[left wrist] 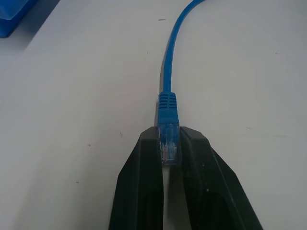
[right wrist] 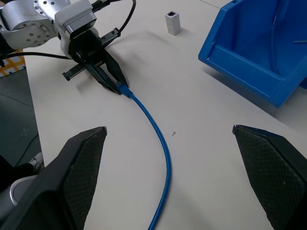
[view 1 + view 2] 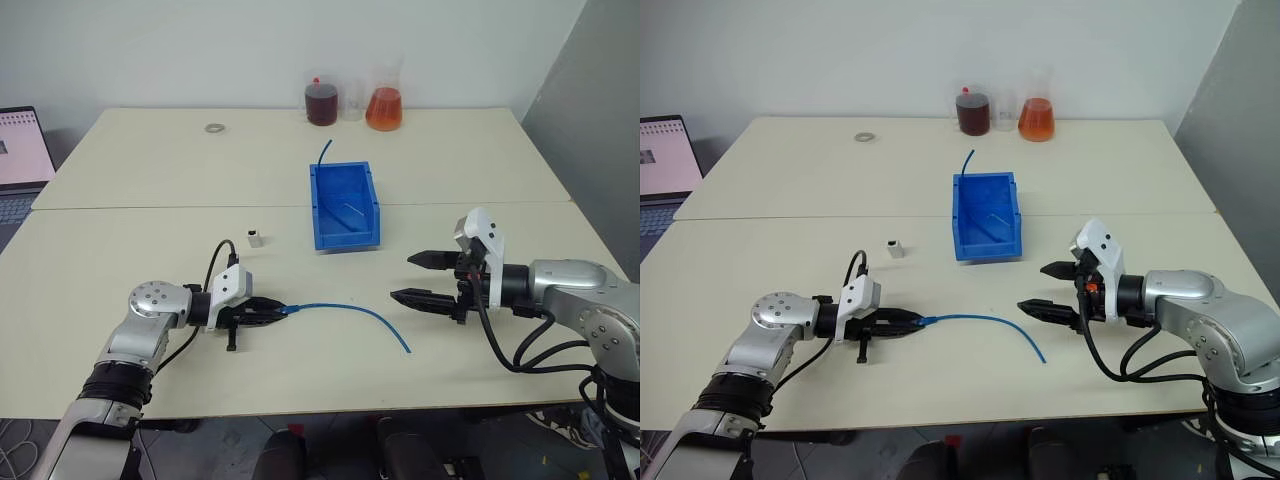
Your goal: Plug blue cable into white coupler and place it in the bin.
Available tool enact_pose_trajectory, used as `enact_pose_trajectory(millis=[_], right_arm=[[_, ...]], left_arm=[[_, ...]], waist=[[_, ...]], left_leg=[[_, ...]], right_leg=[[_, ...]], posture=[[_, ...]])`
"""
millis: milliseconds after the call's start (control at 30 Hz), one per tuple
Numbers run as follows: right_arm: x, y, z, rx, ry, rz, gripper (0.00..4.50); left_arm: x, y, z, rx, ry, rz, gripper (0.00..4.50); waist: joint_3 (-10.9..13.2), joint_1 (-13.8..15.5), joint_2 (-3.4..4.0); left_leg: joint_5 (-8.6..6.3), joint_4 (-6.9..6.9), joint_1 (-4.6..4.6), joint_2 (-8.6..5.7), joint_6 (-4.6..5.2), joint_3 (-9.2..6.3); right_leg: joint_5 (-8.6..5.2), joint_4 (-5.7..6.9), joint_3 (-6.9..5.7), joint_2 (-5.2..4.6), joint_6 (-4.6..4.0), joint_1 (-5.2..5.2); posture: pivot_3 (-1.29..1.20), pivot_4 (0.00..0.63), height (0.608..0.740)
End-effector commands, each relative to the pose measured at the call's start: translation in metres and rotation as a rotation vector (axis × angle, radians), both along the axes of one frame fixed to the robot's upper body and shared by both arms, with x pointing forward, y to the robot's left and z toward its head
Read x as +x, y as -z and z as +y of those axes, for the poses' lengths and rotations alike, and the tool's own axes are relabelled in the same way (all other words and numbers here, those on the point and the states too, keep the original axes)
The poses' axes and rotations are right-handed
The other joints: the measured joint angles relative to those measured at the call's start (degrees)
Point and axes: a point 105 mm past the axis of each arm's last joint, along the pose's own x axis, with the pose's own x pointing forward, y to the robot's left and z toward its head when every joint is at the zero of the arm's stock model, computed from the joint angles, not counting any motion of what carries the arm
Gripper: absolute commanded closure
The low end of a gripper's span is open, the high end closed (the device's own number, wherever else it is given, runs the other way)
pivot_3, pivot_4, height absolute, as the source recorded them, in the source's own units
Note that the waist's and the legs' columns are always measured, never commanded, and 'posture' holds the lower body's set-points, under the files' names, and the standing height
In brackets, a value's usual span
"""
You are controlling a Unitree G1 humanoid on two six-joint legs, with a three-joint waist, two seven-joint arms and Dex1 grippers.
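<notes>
I have the left gripper (image 3: 272,311) clamped on the clear plug at the end of the blue cable (image 3: 350,311); in the left wrist view the two black fingers (image 1: 144,182) pinch the plug from both sides, with its blue boot sticking out just past their tips. The cable itself lies flat on the table (image 3: 150,170), curving from that grip toward my right side, its free end loose on the tabletop near the right gripper (image 3: 428,278).

The right gripper hovers above the table with its fingers spread wide and nothing between them.

The white coupler (image 3: 256,238) stands alone on the table, beyond my left gripper and to the left of the bin (image 3: 345,205), touching neither. The bin sits further back toward the middle of the table, and a short stub of darker cable (image 3: 324,152) rises at its far edge.

By my reading, the first step is done: the plug end is secured. Everything else is left. The coupler has not been picked up, the plug is not in its socket, and nothing of the pair is in the bin. I expect the free right gripper must take over the cable before the plug and coupler can be mated.
</notes>
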Motion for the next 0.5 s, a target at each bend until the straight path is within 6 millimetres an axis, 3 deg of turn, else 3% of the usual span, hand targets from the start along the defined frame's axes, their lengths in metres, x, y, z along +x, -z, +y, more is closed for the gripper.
enact_pose_trajectory(millis=[33,200,333,433,500], right_arm=[[0.007,-0.024,0.000,0.101,0.059,-0.093,0.00],[0.007,-0.031,0.009,0.211,0.083,-0.082,0.00],[0.001,-0.036,0.024,0.331,0.037,-0.032,0.00],[0.003,-0.038,0.030,0.415,0.037,0.014,0.00],[0.008,-0.040,0.031,0.464,0.039,0.045,0.00]], left_arm=[[0.020,-0.049,-0.025,-0.214,-0.131,0.010,4.25],[0.023,-0.120,-0.061,-0.492,-0.171,0.012,4.25],[0.017,-0.162,-0.082,-0.662,-0.167,0.031,4.25],[0.009,-0.175,-0.091,-0.747,-0.131,0.091,4.25],[0.000,-0.173,-0.094,-0.758,-0.090,0.162,4.25]], waist=[[0.0,0.1,-0.03],[0.0,0.9,-0.06],[0.0,1.0,-0.04],[0.0,0.9,-0.04],[0.0,0.8,-0.04]], left_leg=[[0.00,0.04,-0.02,0.00,0.00,-0.02],[0.00,0.41,-0.35,0.00,0.00,-0.43],[0.00,0.45,-0.28,-0.01,0.00,-0.47],[0.00,0.49,-0.27,0.00,-0.01,-0.54],[0.00,0.59,-0.25,-0.01,-0.01,-0.57]], right_leg=[[0.01,0.03,-0.01,0.00,0.01,0.00],[0.04,0.06,-0.38,-0.01,0.06,0.00],[0.04,0.12,-0.39,-0.02,0.05,0.06],[0.04,0.27,-0.44,-0.02,0.04,0.06],[0.03,0.39,-0.46,-0.01,0.03,0.06]], posture=[[0.00,0.150,0.740],[0.00,0.150,0.740],[0.00,0.150,0.740],[0.00,0.150,0.740],[0.00,0.150,0.740]])
